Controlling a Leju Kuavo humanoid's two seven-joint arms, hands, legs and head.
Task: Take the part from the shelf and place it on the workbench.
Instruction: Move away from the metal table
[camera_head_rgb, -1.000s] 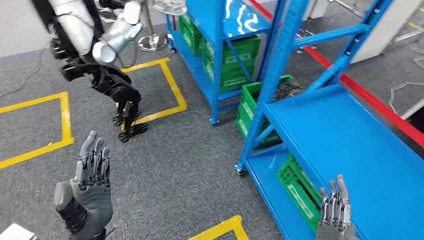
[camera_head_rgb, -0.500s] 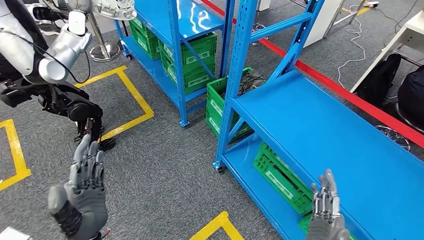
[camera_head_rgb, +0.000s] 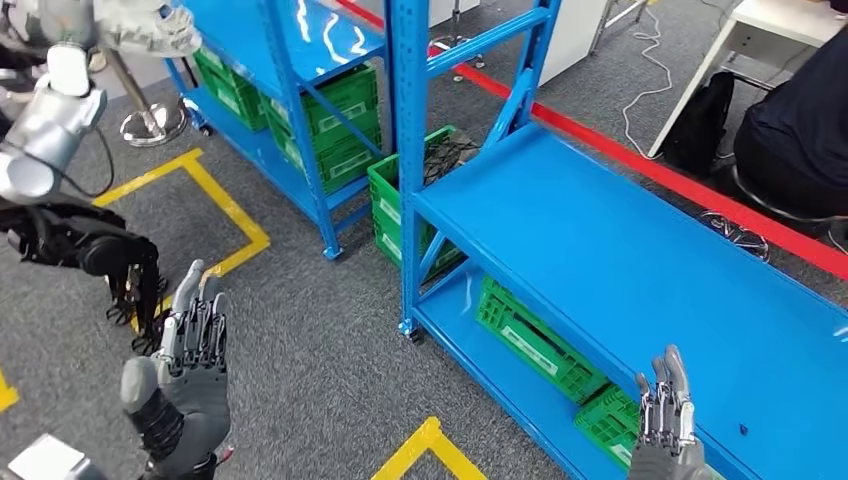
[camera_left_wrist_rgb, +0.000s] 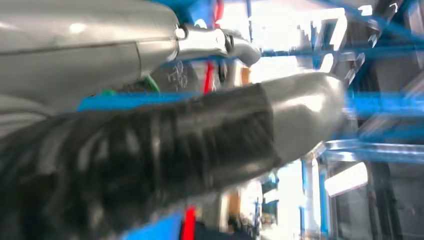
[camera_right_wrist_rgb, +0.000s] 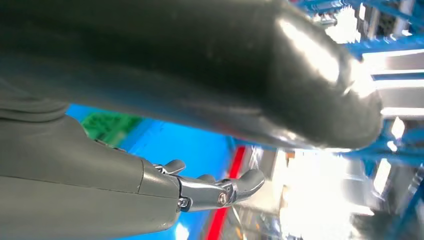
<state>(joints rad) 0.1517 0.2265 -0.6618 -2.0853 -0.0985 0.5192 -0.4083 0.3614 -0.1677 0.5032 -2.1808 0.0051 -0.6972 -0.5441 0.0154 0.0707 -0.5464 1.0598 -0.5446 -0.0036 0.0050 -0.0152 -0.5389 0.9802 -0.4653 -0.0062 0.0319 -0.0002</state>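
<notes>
Two blue shelf racks stand on grey carpet: the nearer shelf (camera_head_rgb: 640, 250) runs from 12 o'clock down to 4 o'clock, its broad deck bare, and the farther rack (camera_head_rgb: 290, 60) sits at 11 o'clock. Green crates (camera_head_rgb: 535, 340) rest on the nearer shelf's lowest level, more green crates (camera_head_rgb: 335, 120) on the farther rack. Another robot (camera_head_rgb: 60, 140) stands at 10 o'clock. A seated person (camera_head_rgb: 800, 130) is at 2 o'clock. Yellow floor tape (camera_head_rgb: 225, 205) marks squares. The left robot hand (camera_head_rgb: 185, 375) is raised at 7 o'clock, fingers straight, holding nothing. The right robot hand (camera_head_rgb: 665, 420) at 5 o'clock, fingers straight, is likewise empty. I cannot tell where the part is.
</notes>
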